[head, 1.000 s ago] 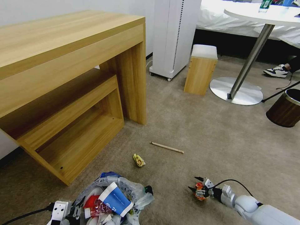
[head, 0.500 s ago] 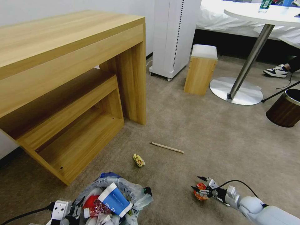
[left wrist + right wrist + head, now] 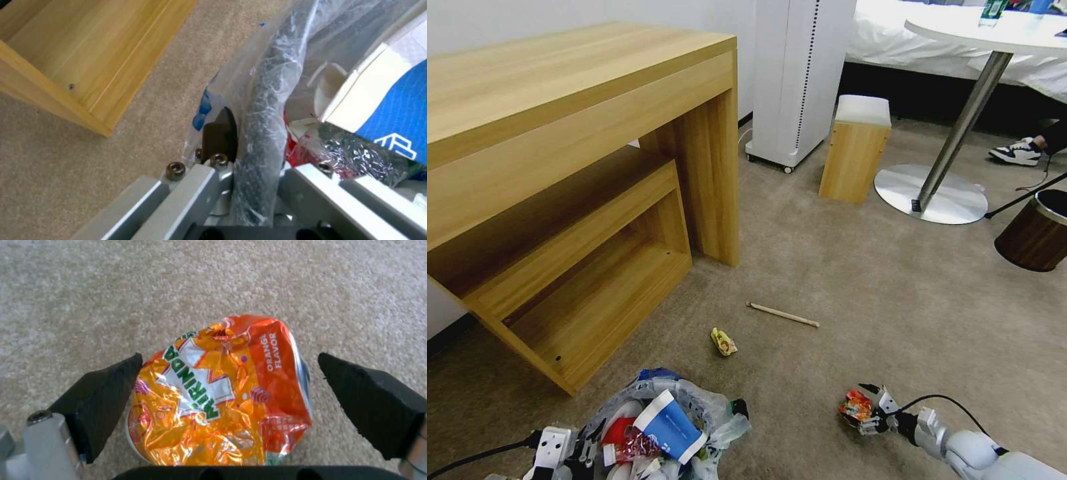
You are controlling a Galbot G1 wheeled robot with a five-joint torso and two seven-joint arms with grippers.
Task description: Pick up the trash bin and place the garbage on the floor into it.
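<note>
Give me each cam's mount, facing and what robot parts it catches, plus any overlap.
Head: on the robot's head, looking forward and down at beige carpet; both arms low in frame.
Left wrist: on the left arm, along the left gripper, shut on the dark rim of the bag-lined trash bin.
Right wrist: on the right arm, down at a crumpled orange wrapper between open jaws of the right gripper.
Shared: head view also shows bin and wrapper.

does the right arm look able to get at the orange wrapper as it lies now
Probably yes. The right gripper is open with its fingers on either side of the orange wrapper on the carpet, and nothing else sits between them. One finger looks close to the wrapper's edge.
</note>
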